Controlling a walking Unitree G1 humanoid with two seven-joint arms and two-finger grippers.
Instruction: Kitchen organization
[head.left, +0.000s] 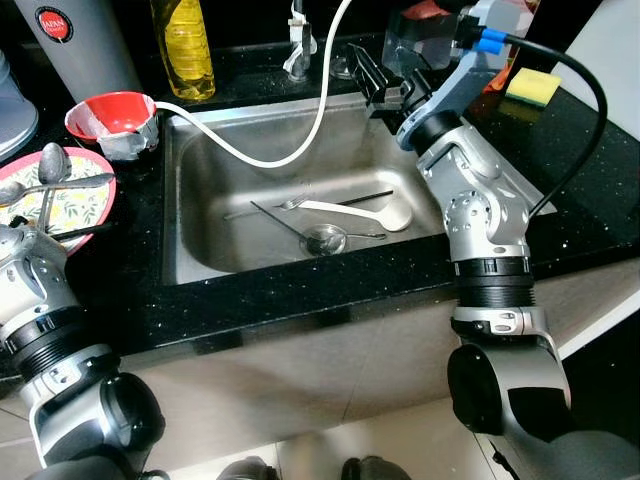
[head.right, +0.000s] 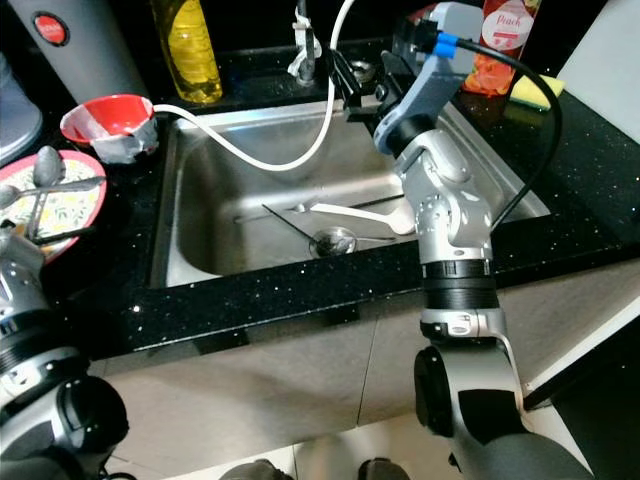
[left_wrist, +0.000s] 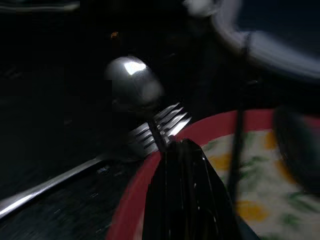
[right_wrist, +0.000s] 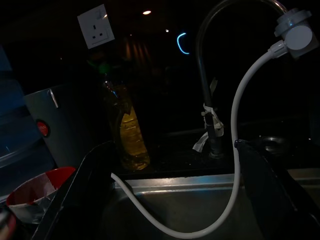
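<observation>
The black speckled desk carried a steel sink, and a white hose looped down into it from the tap. In the basin, beside the drain, lay the things to be tidied: a white ladle, a fork and a pair of dark chopsticks, loosely crossed and touching one another.

The right gripper hung above the back edge of the sink with its jaws spread wide and holding nothing. The left gripper was over the floral plate on the desk left of the sink; in the left wrist view its jaws looked drawn together, with a thin utensil stem apparently running into them, though whether they gripped it could not be told. A spoon and another fork rested across the plate rim.

Behind the plate stood a red bowl, a grey jug and a yellow soap bottle. A yellow sponge sat at the far right.

The cutlery was likely light, stiff and slippery if wet. The ladle looked best taken at mid handle, though a chopstick crossed it there; the chopsticks were thin and would probably roll.
</observation>
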